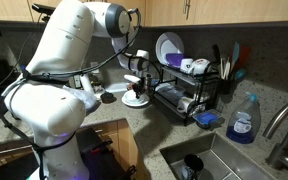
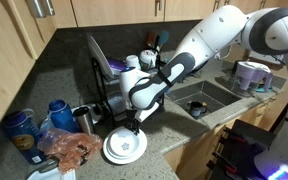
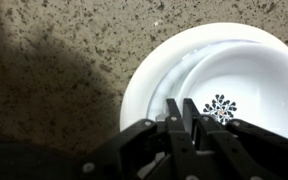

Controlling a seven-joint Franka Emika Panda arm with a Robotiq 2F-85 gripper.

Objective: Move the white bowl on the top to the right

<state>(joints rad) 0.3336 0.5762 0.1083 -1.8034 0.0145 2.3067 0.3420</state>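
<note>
The white bowl [image 3: 246, 75] sits on top of a flatter white dish [image 3: 144, 90] on the speckled counter; a dark snowflake mark shows inside it. In both exterior views the stack [image 1: 136, 99] [image 2: 124, 148] lies on the counter beside the dish rack. My gripper [image 3: 185, 108] is down at the bowl's near rim. Its two fingers are nearly together, one outside the rim and one inside, shut on the rim. In the exterior views the gripper [image 1: 136, 84] [image 2: 134, 128] points straight down onto the stack.
A black dish rack [image 1: 189, 95] [image 2: 109, 75] holds an upright white plate [image 1: 167, 47] and cups. A blue soap bottle [image 1: 243, 122] stands by the sink [image 1: 209, 160] and faucet [image 1: 284, 120]. Blue jars [image 2: 24, 130] and a food packet [image 2: 69, 150] lie near the stack.
</note>
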